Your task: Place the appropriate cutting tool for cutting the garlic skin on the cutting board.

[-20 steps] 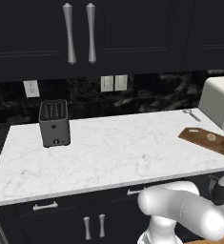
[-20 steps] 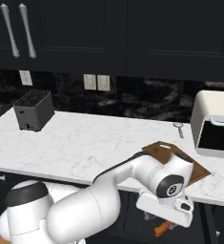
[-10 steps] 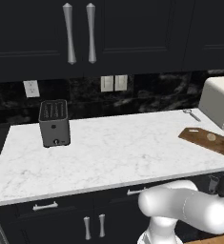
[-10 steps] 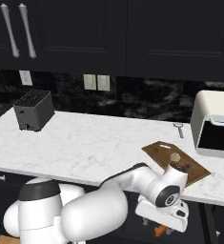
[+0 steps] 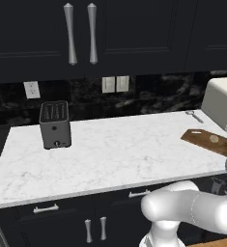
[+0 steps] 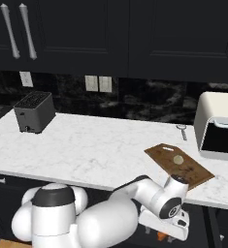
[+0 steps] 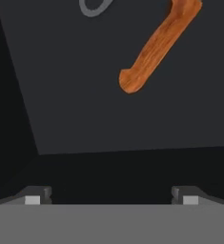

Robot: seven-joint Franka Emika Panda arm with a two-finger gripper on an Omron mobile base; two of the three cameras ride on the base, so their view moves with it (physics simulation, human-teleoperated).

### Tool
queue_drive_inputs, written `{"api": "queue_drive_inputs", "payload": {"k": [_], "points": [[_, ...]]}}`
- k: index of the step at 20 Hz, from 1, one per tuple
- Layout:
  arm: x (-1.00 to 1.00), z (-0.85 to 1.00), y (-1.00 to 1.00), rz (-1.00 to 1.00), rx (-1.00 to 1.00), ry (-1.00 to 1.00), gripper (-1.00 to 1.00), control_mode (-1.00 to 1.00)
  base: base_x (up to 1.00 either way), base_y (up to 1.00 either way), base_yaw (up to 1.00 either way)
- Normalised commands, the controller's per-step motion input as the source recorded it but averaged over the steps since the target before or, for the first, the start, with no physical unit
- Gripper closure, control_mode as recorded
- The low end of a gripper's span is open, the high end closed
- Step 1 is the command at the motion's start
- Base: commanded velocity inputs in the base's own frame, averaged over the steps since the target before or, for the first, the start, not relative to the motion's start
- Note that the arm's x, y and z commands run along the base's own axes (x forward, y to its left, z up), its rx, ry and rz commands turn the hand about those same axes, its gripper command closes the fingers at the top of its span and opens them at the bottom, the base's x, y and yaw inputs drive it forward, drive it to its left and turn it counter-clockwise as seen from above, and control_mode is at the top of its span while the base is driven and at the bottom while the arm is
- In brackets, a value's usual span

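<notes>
The dark brown cutting board (image 6: 193,173) lies on the counter's right side, with the small pale garlic (image 6: 178,159) on it; both also appear at the right edge of the left base view, board (image 5: 221,144) and garlic (image 5: 214,139). My arm (image 6: 159,203) bends down below the counter's front edge, in front of the board. In the hand view my gripper (image 7: 111,198) is open with nothing between its fingertips (image 7: 35,198). It faces a dark flat surface bearing an orange-brown wooden handle (image 7: 156,47), whose other end runs out of frame. The handle lies apart from the fingers.
A dark toaster (image 5: 54,124) stands at the counter's left. A white boxy appliance (image 6: 217,126) sits at the right, with a small metal utensil (image 6: 182,131) beside it. A grey ring (image 7: 92,7) lies on the dark surface near the handle.
The hand has sunk lower beneath the counter's front edge and shifted slightly left in the right base view. The jaws have stayed open. Nothing on the counter has moved.
</notes>
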Motion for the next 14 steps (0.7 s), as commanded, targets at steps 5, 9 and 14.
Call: {"api": "queue_drive_inputs", "payload": {"k": [5, 9, 14], "points": [[-0.29, -0.38, 0.07, 0.00, -0.03, 0.00, -1.00, -1.00, 0.00, 0.00, 0.00], [-0.74, -0.11, 0.13, -0.02, -0.03, 0.02, -1.00, -1.00, 0.00, 0.00, 0.00], [-0.86, 0.00, 0.10, -0.03, -0.03, 0.05, -1.00, -1.00, 0.00, 0.00, 0.00]]}}
